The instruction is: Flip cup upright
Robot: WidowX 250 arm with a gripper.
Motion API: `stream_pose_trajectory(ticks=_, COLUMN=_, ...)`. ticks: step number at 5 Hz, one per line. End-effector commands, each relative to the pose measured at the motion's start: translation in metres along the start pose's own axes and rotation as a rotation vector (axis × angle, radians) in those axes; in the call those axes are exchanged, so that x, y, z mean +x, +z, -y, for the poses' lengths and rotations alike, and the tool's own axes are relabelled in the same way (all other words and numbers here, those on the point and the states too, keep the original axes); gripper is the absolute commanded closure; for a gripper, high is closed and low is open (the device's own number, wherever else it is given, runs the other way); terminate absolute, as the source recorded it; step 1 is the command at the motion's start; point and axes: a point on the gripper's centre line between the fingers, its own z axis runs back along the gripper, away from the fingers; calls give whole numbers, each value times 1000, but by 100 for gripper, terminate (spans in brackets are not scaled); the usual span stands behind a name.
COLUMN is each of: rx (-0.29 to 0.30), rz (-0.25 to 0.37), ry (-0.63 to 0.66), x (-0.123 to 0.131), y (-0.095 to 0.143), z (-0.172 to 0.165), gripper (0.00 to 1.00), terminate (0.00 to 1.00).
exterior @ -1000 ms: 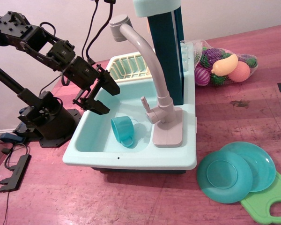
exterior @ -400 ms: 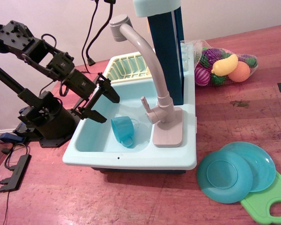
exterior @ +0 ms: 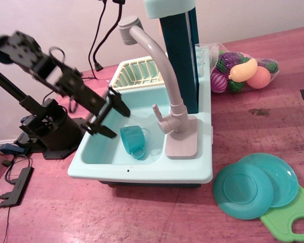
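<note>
Observation.image cup (exterior: 133, 140): lies tipped on its side in the basin of the toy sink (exterior: 93, 152), loop handle toward the front.
Handling: likely light, stiff, smooth plastic; probably slides or rolls if nudged.
Hold: best across the rim wall, away from the handle.
Gripper (exterior: 107, 114): jaws spread wide, empty, just left of cup.
Surface (exterior: 66, 212): pale-blue plastic; faucet (exterior: 159, 66) overhead, basin walls close, little room.

The reddish wooden counter (exterior: 142, 212) is carrying a pale-blue toy sink (exterior: 142, 172), two teal plates (exterior: 243, 190), a green cutting board (exterior: 289, 223) and a mesh bag of toy fruit (exterior: 243, 71).
</note>
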Motion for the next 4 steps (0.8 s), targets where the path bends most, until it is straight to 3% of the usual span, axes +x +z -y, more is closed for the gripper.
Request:
stream_pose_trajectory(ticks=1, rx=17, rz=40, ry=40, x=5, y=-20, z=2, gripper=0, terminate=0)
stream_pose_trajectory(ticks=2, rx=29, rz=31, ry=49, x=8, y=-37, z=0, gripper=0, terminate=0)
stream_pose_trajectory(ticks=3, rx=54, rz=7, ry=151, x=10, y=-29, z=-8, gripper=100, terminate=0)
stream_pose_trajectory(ticks=4, rx=24, rz=-34, ry=316, x=22, y=-8, z=-16, gripper=100, terminate=0)
